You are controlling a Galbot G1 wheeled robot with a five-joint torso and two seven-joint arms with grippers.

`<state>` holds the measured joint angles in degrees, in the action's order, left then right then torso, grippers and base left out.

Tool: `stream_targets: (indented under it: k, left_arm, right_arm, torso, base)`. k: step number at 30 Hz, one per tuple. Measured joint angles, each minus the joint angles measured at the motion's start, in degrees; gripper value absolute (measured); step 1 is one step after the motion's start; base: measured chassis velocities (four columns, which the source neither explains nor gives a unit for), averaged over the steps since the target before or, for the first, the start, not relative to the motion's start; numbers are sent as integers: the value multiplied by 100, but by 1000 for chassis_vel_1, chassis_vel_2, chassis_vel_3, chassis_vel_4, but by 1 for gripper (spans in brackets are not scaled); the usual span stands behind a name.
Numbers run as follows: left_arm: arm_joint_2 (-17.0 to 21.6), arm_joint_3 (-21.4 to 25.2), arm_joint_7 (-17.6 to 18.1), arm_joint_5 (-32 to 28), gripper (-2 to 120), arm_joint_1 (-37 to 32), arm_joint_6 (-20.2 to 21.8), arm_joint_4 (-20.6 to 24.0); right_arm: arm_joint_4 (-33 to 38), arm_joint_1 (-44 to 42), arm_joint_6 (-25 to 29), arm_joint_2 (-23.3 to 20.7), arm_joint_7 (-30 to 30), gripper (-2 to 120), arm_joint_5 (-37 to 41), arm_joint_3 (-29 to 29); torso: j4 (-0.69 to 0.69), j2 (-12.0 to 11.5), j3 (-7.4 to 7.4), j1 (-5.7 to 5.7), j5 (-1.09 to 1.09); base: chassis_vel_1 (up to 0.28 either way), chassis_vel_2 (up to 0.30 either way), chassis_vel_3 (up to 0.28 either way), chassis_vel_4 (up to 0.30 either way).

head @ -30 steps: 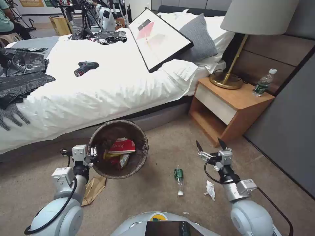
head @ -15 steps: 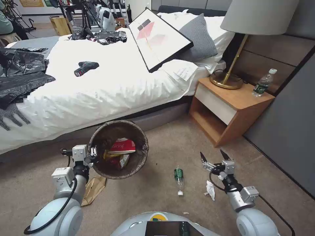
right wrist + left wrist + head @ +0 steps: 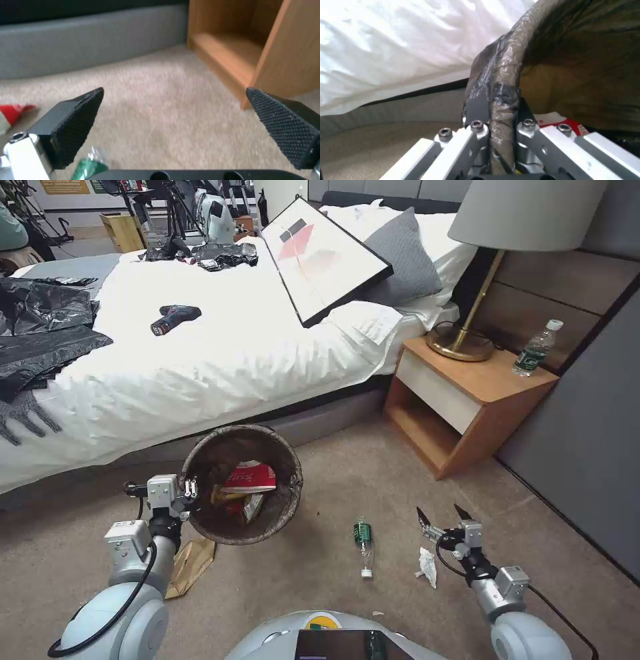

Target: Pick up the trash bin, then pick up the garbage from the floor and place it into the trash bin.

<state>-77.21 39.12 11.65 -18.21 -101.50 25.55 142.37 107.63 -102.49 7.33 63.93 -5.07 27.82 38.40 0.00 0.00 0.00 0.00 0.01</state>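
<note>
Left gripper [image 3: 191, 489] pinching bag-lined rim of round dark brown trash bin [image 3: 280, 507] | right gripper [image 3: 441, 514] spread wide above crumpled white tissue [image 3: 427, 567], touching nothing

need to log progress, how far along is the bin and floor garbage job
Done: the left end effector is shut on the rim of the trash bin, and a red-and-white wrapper lies inside. In hand: the right end effector hangs open above the carpet, beside the crumpled tissue. Left: that tissue, the green-labelled bottle and the brown paper bag are on the floor.
</note>
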Motion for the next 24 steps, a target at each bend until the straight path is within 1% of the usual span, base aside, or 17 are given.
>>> stream_targets:
  k: [2,4,7,9,12,17,24]
  left_arm:
    - [-1,-14,-3,1,4,-1,0,0]
    - [-1,-19,-4,3,4,-1,0,0]
    - [-2,-33,-6,12,4,-9,0,0]
    - [0,-32,-7,13,4,-14,0,2]
    - [8,-29,-8,17,4,-29,0,8]
    - [8,-33,-9,24,4,-35,0,11]
    - [6,-43,-14,33,4,-35,0,10]
  right_arm:
    - [-297,91,-16,-110,-203,100,95,2]
    - [-410,125,-12,-143,-273,100,107,-7]
    - [-865,316,18,-278,-482,100,146,-136]
    - [-962,369,36,-305,-516,100,148,-178]
    - [-1373,628,97,-405,-604,100,132,-364]
    - [-1608,789,144,-438,-652,100,51,-527]
    - [-2185,1036,276,-402,-737,100,-177,-773]
  torso:
    - [1,0,0,0,0]
    - [1,0,0,0,0]
    - [1,0,0,0,0]
    - [0,0,0,0,0]
    - [1,0,0,0,0]
    - [1,0,0,0,0]
    - [0,0,0,0,-1]
  base:
    - [0,0,0,0]
    - [0,0,0,0]
    - [0,0,0,0]
    - [0,0,0,0]
    - [0,0,0,0]
    - [0,0,0,0]
    - [0,0,0,0]
